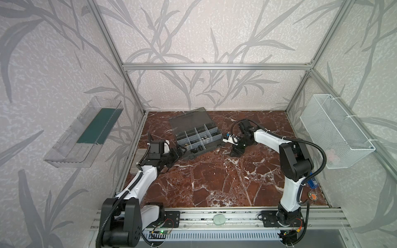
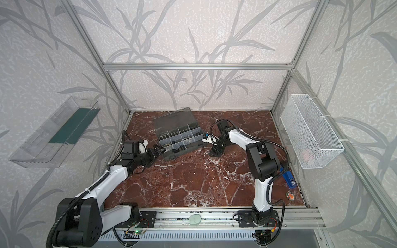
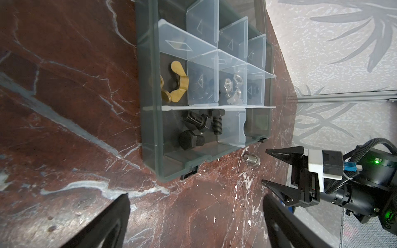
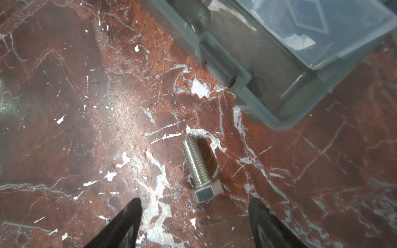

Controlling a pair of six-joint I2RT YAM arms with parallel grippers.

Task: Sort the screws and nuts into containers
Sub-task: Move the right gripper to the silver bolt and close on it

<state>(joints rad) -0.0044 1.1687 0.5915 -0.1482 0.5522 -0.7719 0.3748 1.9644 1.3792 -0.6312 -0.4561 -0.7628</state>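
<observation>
The dark grey organizer case (image 1: 211, 143) (image 2: 194, 148) lies open at the back of the table, and its containers (image 3: 233, 120) are square cells behind clear dividers. In the left wrist view black screws (image 3: 197, 128) fill one cell, silver nuts (image 3: 233, 88) another, and a brass wing nut (image 3: 178, 81) a third. A silver screw (image 4: 198, 169) (image 3: 251, 160) lies on the table just outside the case's corner. My right gripper (image 4: 195, 201) (image 1: 233, 153) (image 3: 265, 167) hovers open right by its head, not touching it. My left gripper (image 3: 196, 199) (image 1: 179, 153) stands open and empty at the case's near-left corner.
The case's smoky lid (image 1: 189, 118) leans back behind the cells. A white mesh basket (image 1: 335, 133) hangs on the right wall and a clear tray (image 1: 86, 133) on the left wall. A blue object (image 1: 312, 183) and a small round item (image 1: 312, 195) lie at the right edge.
</observation>
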